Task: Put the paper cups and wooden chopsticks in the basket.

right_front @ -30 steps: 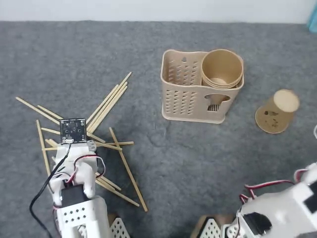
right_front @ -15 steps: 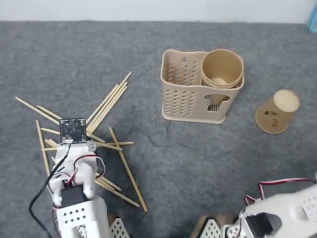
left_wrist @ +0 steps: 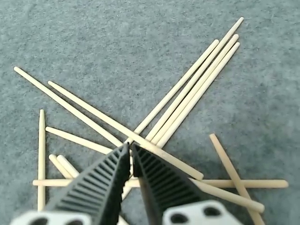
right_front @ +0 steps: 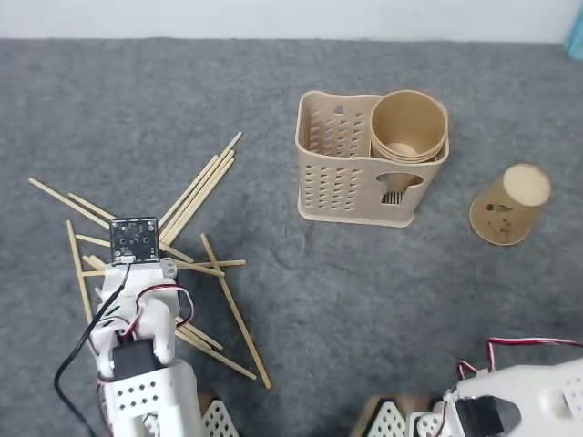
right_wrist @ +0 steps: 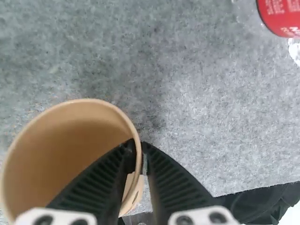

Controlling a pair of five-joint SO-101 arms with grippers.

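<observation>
**A:** What's different from a second ago?

**B:** Only the right arm point(right_front: 533, 401). It has pulled back toward the near edge, well away from the basket point(right_front: 342, 187) on its near right. Nothing else has budged. The stacked cups point(right_front: 409, 123) sit in the basket's right compartment, and the upturned cup point(right_front: 507, 209) stands on its rim near the basket's right. The chopsticks point(right_front: 200, 182) are scattered well off to the basket's left.

**A:** And the grippers?

**B:** The right gripper point(right_wrist: 139, 144) is pinched on the rim of the held cup point(right_wrist: 65, 150), one finger inside and one outside. The left gripper point(left_wrist: 130, 147) is all but closed, just a sliver between its fingers, with nothing in it. It hangs over the spot where the chopsticks cross.

**A:** Any writing?

**B:** A red thing point(right_wrist: 281, 16) at the edge of the right wrist view has white lettering, cut off. The upturned cup has dark marks on its side, too small to read.
</observation>
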